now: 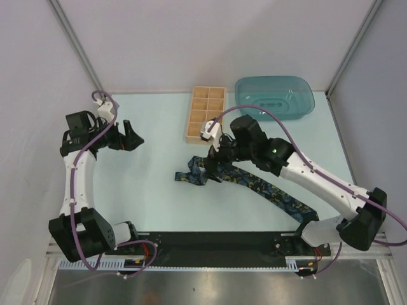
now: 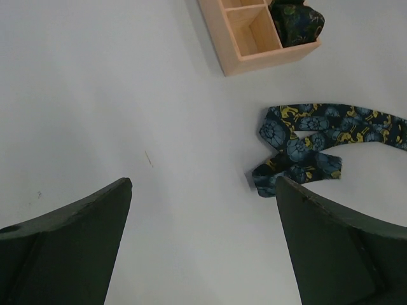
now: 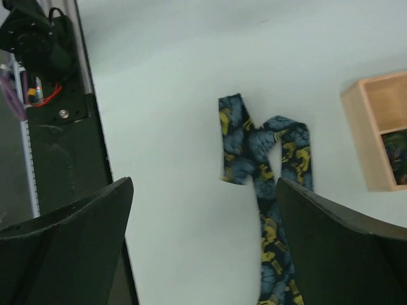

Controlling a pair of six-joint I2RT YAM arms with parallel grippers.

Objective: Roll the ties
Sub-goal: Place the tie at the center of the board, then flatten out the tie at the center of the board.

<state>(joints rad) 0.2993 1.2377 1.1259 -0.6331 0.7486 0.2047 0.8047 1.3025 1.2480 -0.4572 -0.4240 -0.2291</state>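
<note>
The pale surface (image 1: 152,127) fills most of my overhead view. At its far edge sits a teal plastic tray (image 1: 275,98), and just to the left of that a compartmented wooden box (image 1: 205,113). One patterned necktie (image 1: 267,189) lies flat and unrolled. It runs diagonally from near the right arm's base up towards the middle, where its far end is folded loosely back on itself on the near side of the box without touching it. The right pincer (image 1: 213,162) hangs over that folded end. On its wrist camera I see the fingers (image 3: 70,235) spread wide, with nothing between them and the tie on the surface below. The left pincer (image 1: 132,136) hovers over the left side, well apart from the tie, also released and holding nothing. The left wrist view shows a compact rolled tie (image 2: 296,22) in an end compartment of the box, on the side nearest the loose one.
</note>
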